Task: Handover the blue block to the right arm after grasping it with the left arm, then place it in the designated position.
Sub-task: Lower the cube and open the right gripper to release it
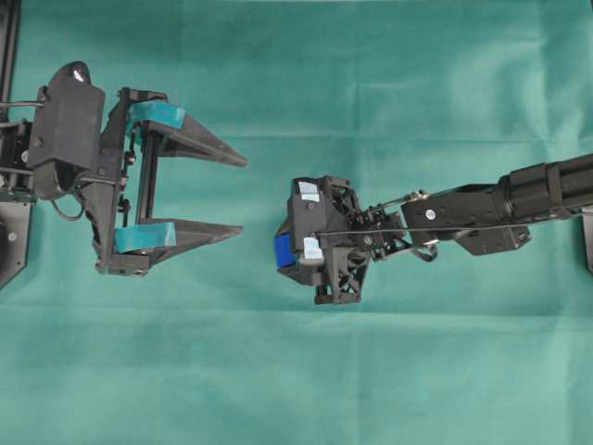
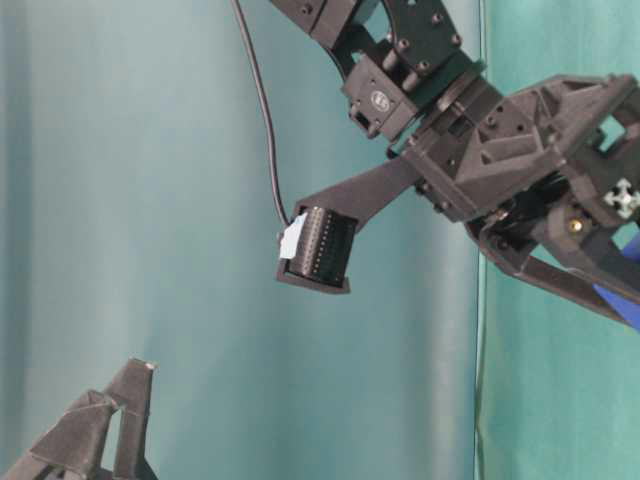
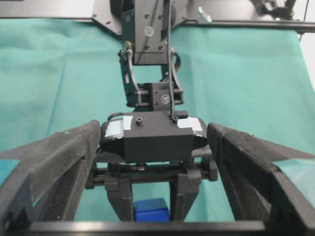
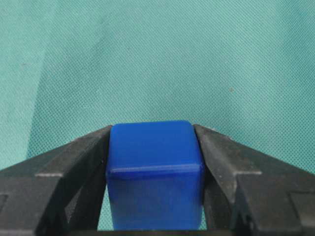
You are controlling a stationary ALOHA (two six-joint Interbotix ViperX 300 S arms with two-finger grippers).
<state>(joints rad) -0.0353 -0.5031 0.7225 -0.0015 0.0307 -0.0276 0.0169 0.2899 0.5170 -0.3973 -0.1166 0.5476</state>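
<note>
While the right gripper (image 4: 155, 162) pinches the blue block (image 4: 155, 169), a cube with no long axis, its lower faces stay hidden. At nine o'clock overhead, the left gripper (image 1: 243, 195) gapes empty.

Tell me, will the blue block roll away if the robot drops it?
Probably not: the blue block has flat faces, so it should stop rather than roll. Its glossy surface looks slippery, though the right gripper clamps it on both sides. It keeps its shape, so likely stiff.

Green cloth (image 1: 371, 74) over tbl.
</note>
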